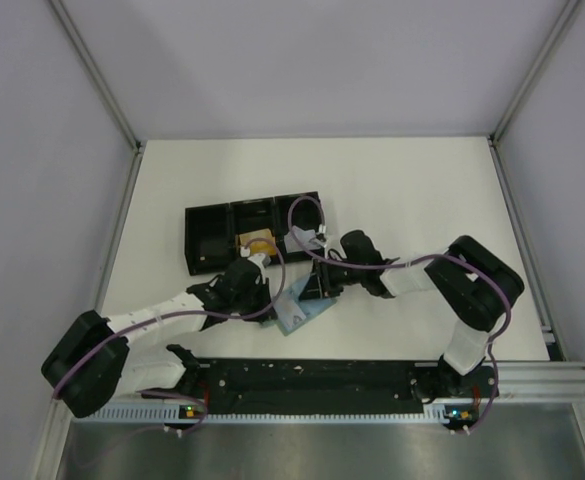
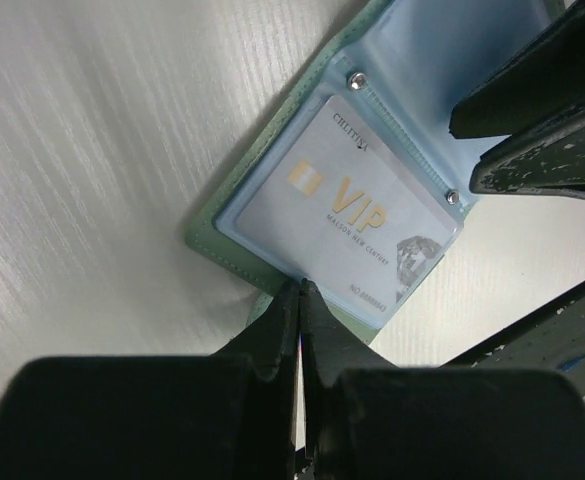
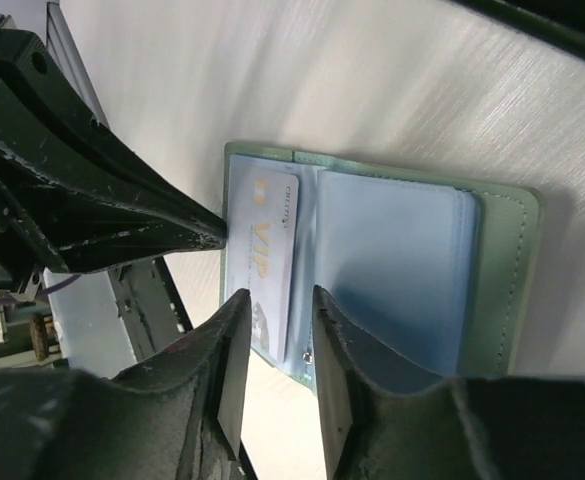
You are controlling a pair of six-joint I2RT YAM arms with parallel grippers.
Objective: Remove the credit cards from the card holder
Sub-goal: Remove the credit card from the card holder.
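Card holder [image 1: 300, 312] is lying open on the tabletop [image 1: 422, 200], a silver card [image 2: 357, 215] sitting in its sleeve. Left claw [image 2: 300, 295], fingers together, is touching the holder's edge. Right claw [image 3: 278, 305], fingers apart, is straddling the card's short end, the card's length pointing at that claw.

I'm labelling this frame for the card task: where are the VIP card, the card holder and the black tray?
VIP card [image 2: 357, 215]: left wrist view, its printed face.
card holder [image 3: 507, 280]: right wrist view, its green cover's right border.
black tray [image 1: 210, 240]: top external view, its left compartment.
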